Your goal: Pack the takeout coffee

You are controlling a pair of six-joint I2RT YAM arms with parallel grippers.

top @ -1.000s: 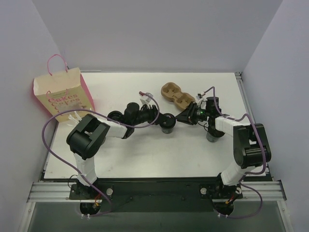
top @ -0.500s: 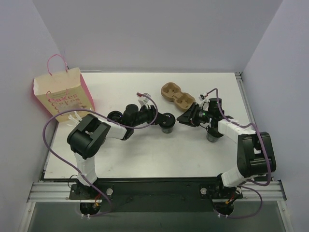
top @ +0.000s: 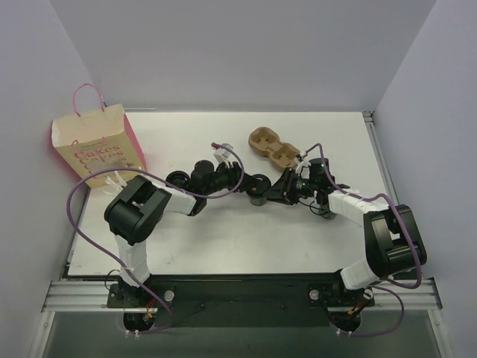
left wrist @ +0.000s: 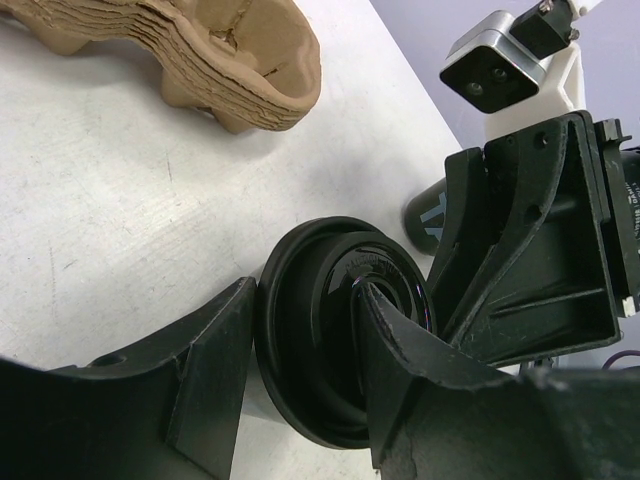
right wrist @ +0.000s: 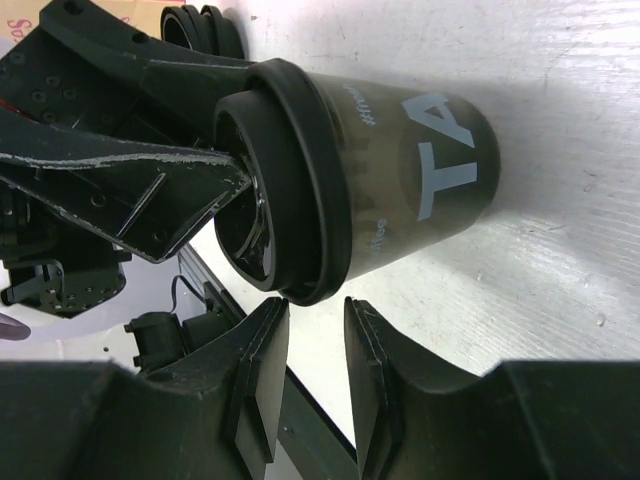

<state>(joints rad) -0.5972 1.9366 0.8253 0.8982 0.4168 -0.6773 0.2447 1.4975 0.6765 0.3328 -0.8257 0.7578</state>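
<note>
the takeout coffee [top: 258, 198] stands upright near the middle of the desk [top: 223, 246], its black lid [left wrist: 310, 370] on. the left gripper [top: 257, 185] holds it by the lid: one finger [left wrist: 210, 370] presses the outer rim, while the other [left wrist: 400, 380] reaches over the sunken top. the right gripper [right wrist: 315, 310] is just beside the cup on its right, not touching it, its fingers narrow with a slim gap and nothing between them. a brown pulp cup carrier [top: 272, 147] lies towards the far edge, right of the middle. a second cup [left wrist: 425, 218] stands behind the right gripper, nearer the right edge. a paper bag [top: 97, 145] stands at the far left corner.
</note>
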